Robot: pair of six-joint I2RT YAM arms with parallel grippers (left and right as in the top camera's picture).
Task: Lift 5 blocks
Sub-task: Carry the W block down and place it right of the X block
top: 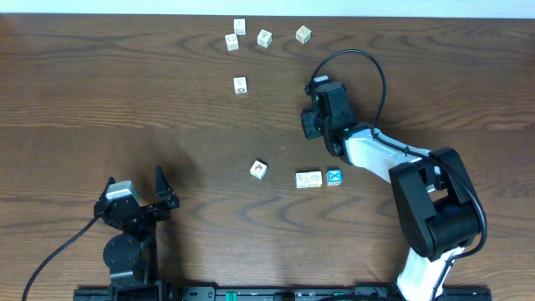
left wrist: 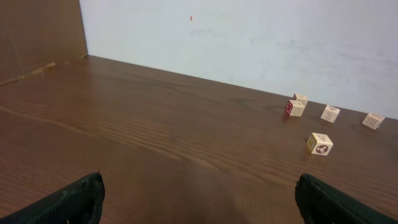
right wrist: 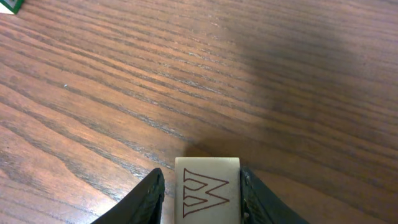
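Observation:
A cream block [right wrist: 207,186] with a reddish-brown zigzag letter stands on the table between the fingers of my right gripper [right wrist: 202,194]. The right-hand finger [right wrist: 258,202] is against it, and a thin gap still shows at the left-hand finger [right wrist: 148,199]. The overhead view hides this block under the right gripper [top: 312,125]. A bright blue block [top: 334,176] sits beside two cream blocks [top: 309,179] in a row, with a block bearing a reddish-brown picture [top: 258,169] to their left. My left gripper [top: 136,182] stands wide open and empty near the front edge [left wrist: 199,199].
Several more small cubes lie at the table's back: [top: 240,27], [top: 232,40], [top: 264,38], a yellowish one [top: 303,34], and a lone cube [top: 240,84]. The left wrist view shows that group far off, the lone cube [left wrist: 319,143] nearest. A green-marked corner [right wrist: 9,5] shows at the top left.

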